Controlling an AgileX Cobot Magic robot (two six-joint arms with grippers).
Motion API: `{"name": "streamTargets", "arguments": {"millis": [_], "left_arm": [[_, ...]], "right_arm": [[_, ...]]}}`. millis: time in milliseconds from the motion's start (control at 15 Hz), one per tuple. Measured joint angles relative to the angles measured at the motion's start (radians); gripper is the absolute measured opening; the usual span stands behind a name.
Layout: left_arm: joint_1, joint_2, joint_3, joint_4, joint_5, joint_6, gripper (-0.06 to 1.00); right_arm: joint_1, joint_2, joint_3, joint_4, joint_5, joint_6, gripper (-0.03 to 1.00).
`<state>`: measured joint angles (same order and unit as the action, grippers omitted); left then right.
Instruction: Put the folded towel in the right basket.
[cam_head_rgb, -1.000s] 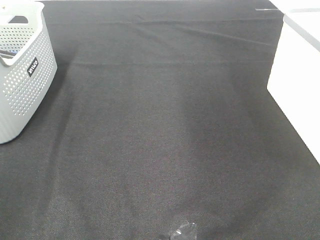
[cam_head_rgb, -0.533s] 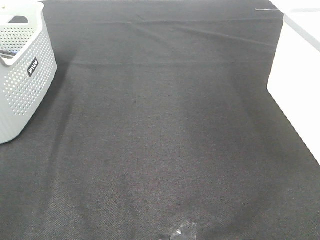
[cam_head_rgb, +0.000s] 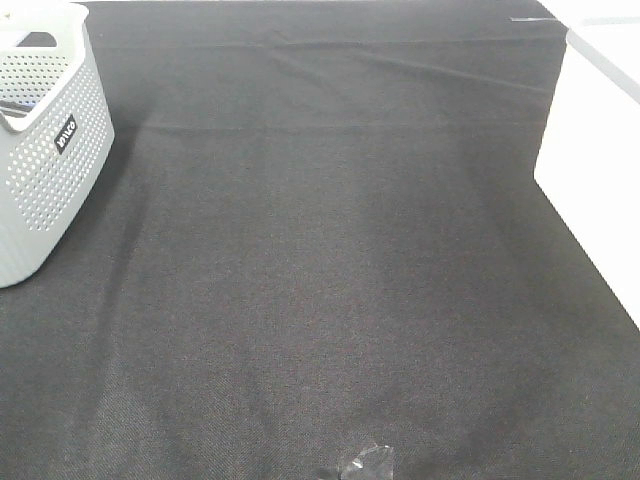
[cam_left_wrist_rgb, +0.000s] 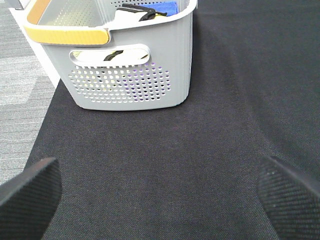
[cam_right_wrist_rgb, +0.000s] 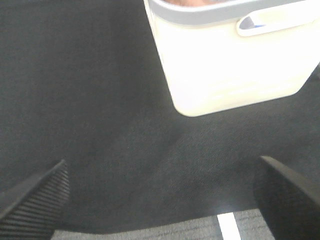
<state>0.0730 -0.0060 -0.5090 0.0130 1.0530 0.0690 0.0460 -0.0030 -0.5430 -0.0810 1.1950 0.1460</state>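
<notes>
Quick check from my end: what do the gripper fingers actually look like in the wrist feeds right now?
Only the fingertips show. On the left gripper, the fingers are black, rounded, with a fine ribbed, textured surface. On the right gripper, the fingers look the same: black, tapered, with ridged pads. No cables, markings or arm links are visible in any view.

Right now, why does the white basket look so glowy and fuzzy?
In the right wrist view the white basket is overexposed and slightly blurred; in the exterior high view it is a blank white block; the left wrist view shows the grey basket sharply.
</notes>
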Motion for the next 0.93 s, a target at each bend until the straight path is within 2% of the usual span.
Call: {"name": "streamTargets", "arguments": {"millis": [267,800,933], "left_arm": [[0.0,0.0,0.0,0.0,0.0,0.0,0.99],[0.0,0.0,0.0,0.0,0.0,0.0,0.99],[0.0,0.0,0.0,0.0,0.0,0.0,0.99]], "right_arm": [[0.0,0.0,0.079,0.03,-0.076,-0.059,0.96],[-0.004,0.0,0.08,0.031,-0.077,-0.069,0.96],[-0.051,0.0,0.08,0.036,-0.078,-0.069,0.96]]}}
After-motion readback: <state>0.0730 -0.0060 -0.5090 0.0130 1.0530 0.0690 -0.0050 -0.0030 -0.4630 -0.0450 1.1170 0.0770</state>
